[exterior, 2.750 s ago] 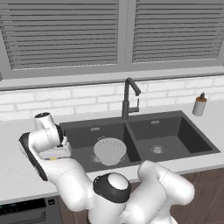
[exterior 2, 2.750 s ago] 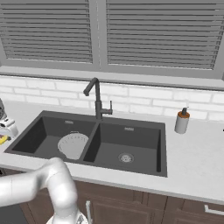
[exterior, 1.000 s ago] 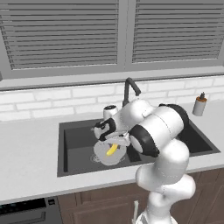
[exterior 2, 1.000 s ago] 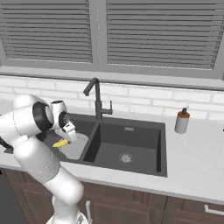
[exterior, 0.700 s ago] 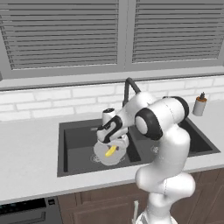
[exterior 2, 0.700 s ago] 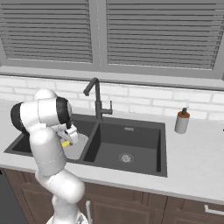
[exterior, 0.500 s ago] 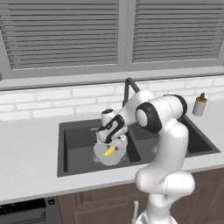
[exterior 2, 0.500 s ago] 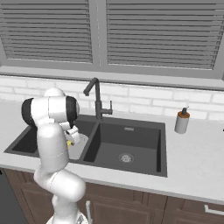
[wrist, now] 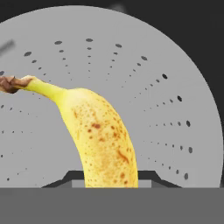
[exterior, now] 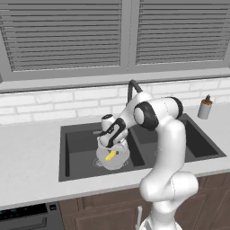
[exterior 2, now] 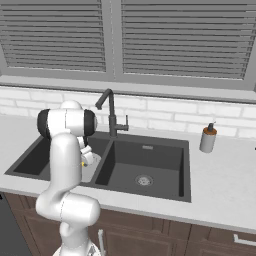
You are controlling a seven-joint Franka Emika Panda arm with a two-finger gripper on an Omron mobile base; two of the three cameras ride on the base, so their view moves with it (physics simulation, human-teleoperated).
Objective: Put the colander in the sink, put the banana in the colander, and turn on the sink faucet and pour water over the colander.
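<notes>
The end effector [exterior: 110,148] hangs over the left basin of the dark sink [exterior: 81,139], clenched on a speckled yellow banana [wrist: 103,140] that points down into the grey colander [exterior: 117,161] directly beneath it. The gooseneck faucet [exterior 2: 110,115] stands just behind, at the basin divider.
</notes>
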